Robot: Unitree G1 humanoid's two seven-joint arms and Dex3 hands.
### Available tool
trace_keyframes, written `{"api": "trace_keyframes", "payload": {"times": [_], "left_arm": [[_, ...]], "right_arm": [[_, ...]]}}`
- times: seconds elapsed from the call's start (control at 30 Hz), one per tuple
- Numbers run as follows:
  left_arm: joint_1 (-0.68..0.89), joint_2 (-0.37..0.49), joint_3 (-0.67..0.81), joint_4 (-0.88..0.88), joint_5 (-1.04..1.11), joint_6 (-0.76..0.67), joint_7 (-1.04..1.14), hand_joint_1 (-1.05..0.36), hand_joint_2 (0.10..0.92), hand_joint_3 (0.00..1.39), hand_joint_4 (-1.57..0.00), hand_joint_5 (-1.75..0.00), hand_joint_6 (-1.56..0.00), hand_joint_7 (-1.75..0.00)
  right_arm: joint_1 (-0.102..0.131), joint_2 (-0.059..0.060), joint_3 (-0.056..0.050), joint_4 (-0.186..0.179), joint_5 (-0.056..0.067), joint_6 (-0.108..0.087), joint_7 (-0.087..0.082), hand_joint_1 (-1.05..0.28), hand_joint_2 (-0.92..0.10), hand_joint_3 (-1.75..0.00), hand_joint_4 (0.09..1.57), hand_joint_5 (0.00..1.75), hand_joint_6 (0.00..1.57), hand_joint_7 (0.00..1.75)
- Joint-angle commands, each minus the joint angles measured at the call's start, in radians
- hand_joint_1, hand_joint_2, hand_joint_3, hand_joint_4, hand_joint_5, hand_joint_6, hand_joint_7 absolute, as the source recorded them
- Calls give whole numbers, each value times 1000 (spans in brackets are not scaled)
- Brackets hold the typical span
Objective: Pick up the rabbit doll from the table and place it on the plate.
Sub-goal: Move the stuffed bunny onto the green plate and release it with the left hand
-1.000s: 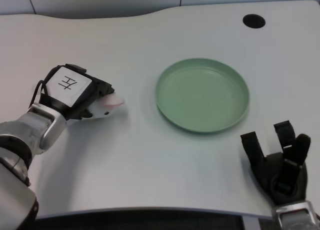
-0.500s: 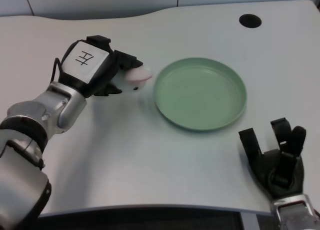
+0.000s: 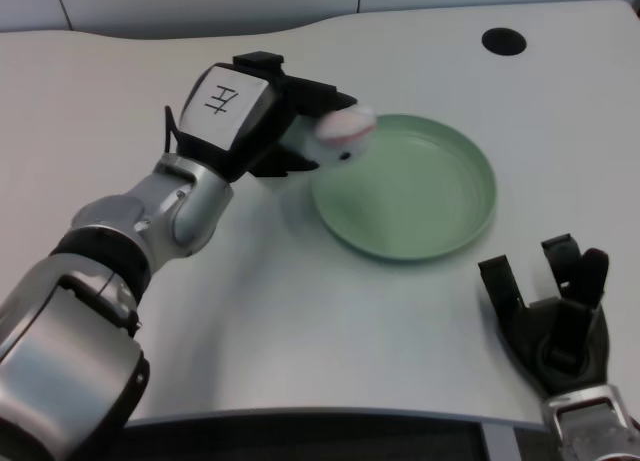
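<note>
Rabbit doll [image 3: 341, 137] in left hand [image 3: 262, 114], seemingly above plate [image 3: 405, 187] rim.

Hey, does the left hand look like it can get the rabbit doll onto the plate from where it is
Probably yes. The left hand holds the rabbit doll over the left rim of the green plate, and the plate's inside shows nothing in it, so nothing visible blocks the way.

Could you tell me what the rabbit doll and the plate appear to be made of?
The rabbit doll, held by the left hand, looks like soft plush: fuzzy white with pink patches. The plate seems smooth matte plastic or melamine, uniformly pale green with a raised rim; ceramic can't be excluded.
</note>
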Motion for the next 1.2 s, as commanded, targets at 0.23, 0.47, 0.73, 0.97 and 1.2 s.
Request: {"api": "trace_keyframes", "payload": {"times": [0.23,0.47,0.73,0.97,1.2], "left_arm": [[-43,-97,14,-3,-15,-18,10,-134,826,0,-744,-1360,-1202,-4],[-54,-142,-5,5,9,-10,32,-116,820,3,-682,-1485,-1222,-16],[-44,-158,-2,11,-2,22,-9,-223,870,8,-600,-1154,-1077,-7],[-32,-153,-21,16,10,113,-72,-553,920,42,-270,-412,-484,-1],[-11,-147,-42,17,25,170,-62,-773,921,257,-84,-240,-230,0]], "right_arm": [[-14,49,-1,17,-5,-11,-10,-550,-921,-94,807,1746,674,1673],[-3,60,-5,9,-1,-30,-7,-545,-921,-112,804,1746,646,1719],[12,68,-9,5,4,-21,7,-545,-921,-114,790,1746,634,1700],[27,70,-10,-3,9,-9,23,-556,-921,-100,798,1746,645,1701],[28,75,-9,-9,8,-7,34,-556,-921,-126,772,1746,618,1712]]}}
